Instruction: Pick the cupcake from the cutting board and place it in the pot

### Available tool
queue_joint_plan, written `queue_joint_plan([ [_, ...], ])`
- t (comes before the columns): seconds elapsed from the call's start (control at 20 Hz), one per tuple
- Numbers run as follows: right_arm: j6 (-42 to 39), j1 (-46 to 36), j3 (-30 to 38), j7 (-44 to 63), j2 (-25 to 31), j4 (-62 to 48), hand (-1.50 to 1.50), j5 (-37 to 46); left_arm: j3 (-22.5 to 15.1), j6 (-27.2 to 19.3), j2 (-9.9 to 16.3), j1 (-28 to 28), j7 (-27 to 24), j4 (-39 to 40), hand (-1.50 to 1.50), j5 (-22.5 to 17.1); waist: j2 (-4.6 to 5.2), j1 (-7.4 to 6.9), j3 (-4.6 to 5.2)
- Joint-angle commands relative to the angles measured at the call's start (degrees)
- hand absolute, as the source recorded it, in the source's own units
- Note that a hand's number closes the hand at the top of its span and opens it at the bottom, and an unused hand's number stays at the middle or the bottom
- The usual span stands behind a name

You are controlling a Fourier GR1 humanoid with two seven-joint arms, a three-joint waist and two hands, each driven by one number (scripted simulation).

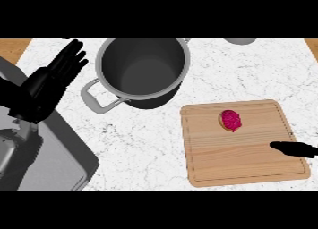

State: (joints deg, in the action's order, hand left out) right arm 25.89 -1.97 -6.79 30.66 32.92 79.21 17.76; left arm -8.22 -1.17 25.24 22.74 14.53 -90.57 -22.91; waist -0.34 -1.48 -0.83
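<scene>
The cupcake (230, 120) lay on the cutting board (244, 165), toward its 12 o'clock edge. The pot (143, 67) stood on the worktop (141, 134) at 10 o'clock from the board. The right hand (300, 149) was spread over the board's 3 o'clock edge, clear of the cupcake. The left hand (52, 82) rested open at 9 o'clock, fingers straight.

**Bright, even light over the counter, soft shadows only**

You've got flat, bright light across the white marble counter (141, 129), no glare spots anywhere. The pot (143, 67) throws no clear shadow, so the light seems to come from above, though that's hard to confirm. Inside, the pot shades from dark grey to near-black. The cutting board (244, 156) reads clean, grain visible. Both black hands, left (52, 82) and right (300, 147), show as near-silhouettes with little surface detail.
</scene>
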Motion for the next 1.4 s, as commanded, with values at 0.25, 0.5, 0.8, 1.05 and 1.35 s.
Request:
queue_joint_plan([
  [0.25, -10.5, -11.3, -5.8, 29.1, 0.2, 8.0, -1.50, 3.4, -5.0, 0.1, -7.3, -8.1, 4.4, 2.5, 0.00, -2.9, 0.26, -0.88, 1.55],
  [0.5, -14.9, -19.1, -5.2, 44.2, -0.7, 10.5, -1.50, 3.0, -3.6, 1.4, -6.5, -8.7, 5.8, 1.8, 0.00, -3.4, 0.09, -1.05, 1.49],
  [0.8, -14.8, -23.7, -6.8, 49.6, -6.1, 9.3, -1.50, 5.3, -2.9, 1.5, -7.7, -10.0, 6.1, 0.9, 0.00, -2.9, 0.28, -1.03, 1.32],
  [1.05, -15.4, -26.3, -6.8, 50.3, -9.5, 6.3, -1.50, 6.7, -5.0, -0.9, -10.6, -11.2, 6.9, -1.4, 0.00, -0.4, 0.26, -0.83, 1.20],
  [1.35, -16.6, -25.0, -8.2, 49.5, -11.6, 1.5, -1.50, 10.2, -3.4, 0.6, -9.7, -12.4, 7.7, -2.9, 0.00, -0.3, 0.39, -0.09, 1.17],
])
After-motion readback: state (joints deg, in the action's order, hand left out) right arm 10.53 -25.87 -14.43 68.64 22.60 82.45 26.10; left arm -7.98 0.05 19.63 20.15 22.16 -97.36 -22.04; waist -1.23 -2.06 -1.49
